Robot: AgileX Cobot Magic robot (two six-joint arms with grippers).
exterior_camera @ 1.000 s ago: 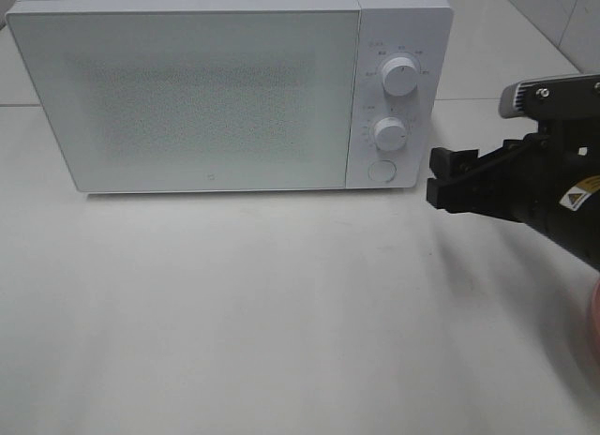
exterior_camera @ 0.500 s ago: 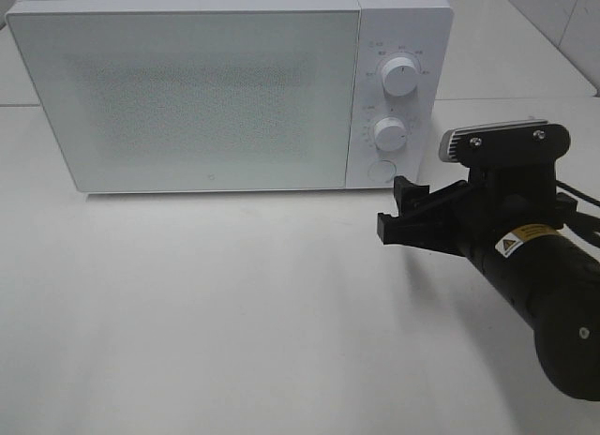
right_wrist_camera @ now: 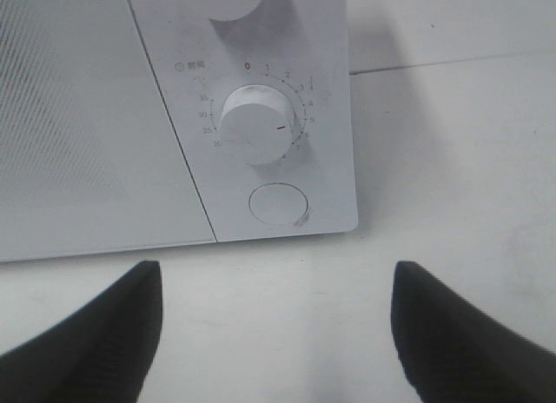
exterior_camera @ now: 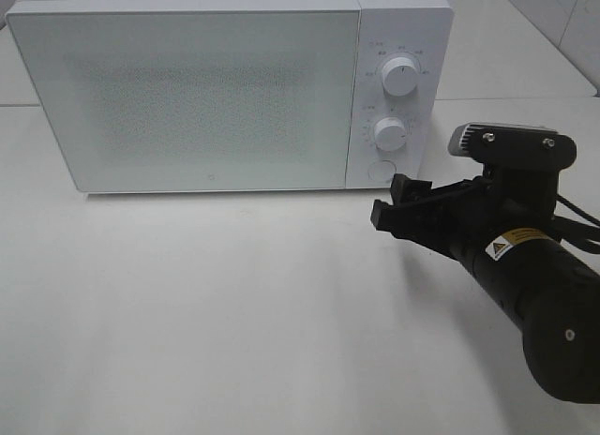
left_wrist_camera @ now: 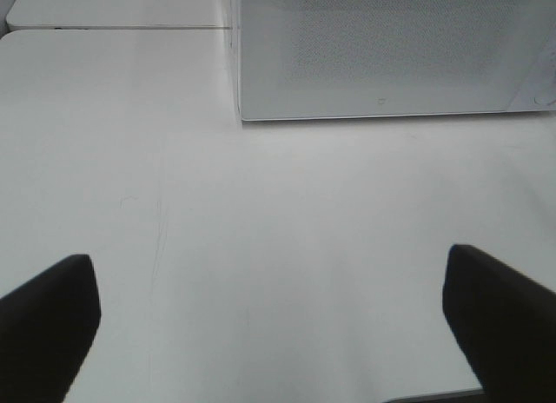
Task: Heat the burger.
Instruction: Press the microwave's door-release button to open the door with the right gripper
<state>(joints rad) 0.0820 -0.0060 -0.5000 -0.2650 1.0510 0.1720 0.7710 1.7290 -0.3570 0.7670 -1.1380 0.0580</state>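
- Holding my right gripper (exterior_camera: 389, 203) open and empty just before the microwave (exterior_camera: 206, 97) panel; the left gripper (left_wrist_camera: 268, 257) gapes wide over the table (left_wrist_camera: 217, 203).
- I judge the step is door release: next, press the round button (right_wrist_camera: 278, 203) squarely, below the timer knob (right_wrist_camera: 256, 125).
- Door shut, nothing obstructing; burger unseen in any view.

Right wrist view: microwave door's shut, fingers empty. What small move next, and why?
Probably ease the right gripper forward to press the round button under the lower knob: the door is shut, and the open, empty fingers point at that button, short of touching it.
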